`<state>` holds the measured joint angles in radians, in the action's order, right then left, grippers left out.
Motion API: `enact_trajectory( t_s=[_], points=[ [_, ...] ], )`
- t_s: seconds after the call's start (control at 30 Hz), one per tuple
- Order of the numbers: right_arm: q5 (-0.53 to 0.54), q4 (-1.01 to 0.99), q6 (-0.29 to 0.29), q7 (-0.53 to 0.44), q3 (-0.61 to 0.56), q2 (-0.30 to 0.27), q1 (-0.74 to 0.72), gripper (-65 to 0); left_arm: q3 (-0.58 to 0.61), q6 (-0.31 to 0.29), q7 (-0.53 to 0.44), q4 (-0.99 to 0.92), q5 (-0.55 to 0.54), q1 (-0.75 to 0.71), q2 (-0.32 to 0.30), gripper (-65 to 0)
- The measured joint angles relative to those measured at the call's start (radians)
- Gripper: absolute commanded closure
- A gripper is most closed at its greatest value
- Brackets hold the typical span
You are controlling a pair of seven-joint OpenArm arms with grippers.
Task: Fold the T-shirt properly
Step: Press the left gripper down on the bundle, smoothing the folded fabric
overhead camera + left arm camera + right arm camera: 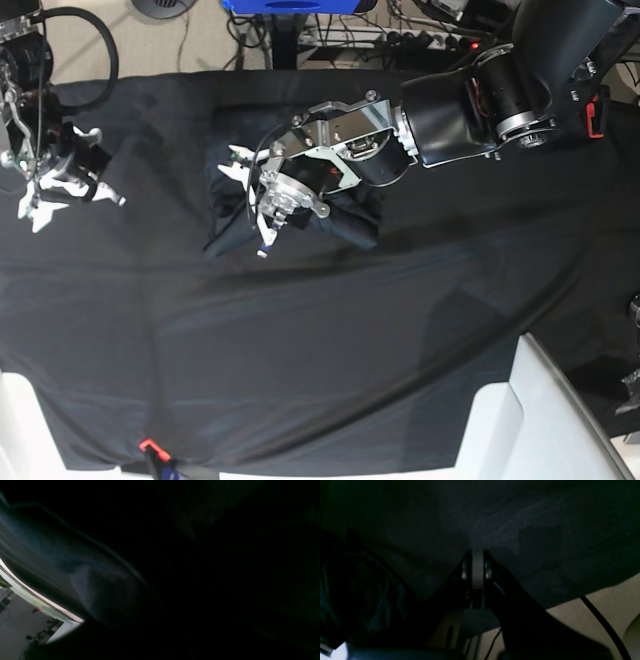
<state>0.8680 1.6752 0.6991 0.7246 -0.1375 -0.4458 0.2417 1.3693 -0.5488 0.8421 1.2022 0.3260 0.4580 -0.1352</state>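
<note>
The T-shirt (290, 205) lies on the black tablecloth (320, 340), a bit up and left of the middle in the base view. It is a small, bunched, wrinkly dark heap, partly folded. It is hard to tell where its edges end, since both cloths are so dark.

The left gripper (250, 205) is right over the left part of the T-shirt. Its two fingers (262, 240) are closed on the shirt. Its cloth is held between them. The big dark arm (470, 95) behind it reaches in from the top right corner and covers some of the shirt. In the left wrist view almost all is black. Only a soft grey fold of cloth (82, 580) shows, very close to the camera, and a bright glimpse of the room at the lower left, and the fingers do not show there.

The right gripper (65, 195) is far off at the left edge of the tablecloth, well apart from the T-shirt. Its fingers are closed too, with nothing in them. In the right wrist view, dark cloth (520, 530) fills the top of the picture.
</note>
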Motion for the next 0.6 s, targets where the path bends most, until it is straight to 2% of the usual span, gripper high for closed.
enact_trajectory(
  t_s=[0.1, 0.27, 0.6],
  points=[
    [-0.001, 0.0, 0.0, 0.001, 0.0, 0.0, 0.014, -0.2, 0.0, -0.005, 0.0, 0.051, -0.016, -0.01, -0.031, 0.0],
    [-0.001, 0.0, 0.0, 0.0, -0.002, -0.001, 0.011, -0.2, 0.002, -0.009, 0.056, 0.054, -0.027, -0.013, -0.023, 0.0],
    [0.0, 0.001, 0.0, 0.0, -0.004, 0.0, 0.011, -0.2, 0.002, -0.009, 0.059, 0.055, -0.027, -0.016, -0.023, 0.0]
  ],
)
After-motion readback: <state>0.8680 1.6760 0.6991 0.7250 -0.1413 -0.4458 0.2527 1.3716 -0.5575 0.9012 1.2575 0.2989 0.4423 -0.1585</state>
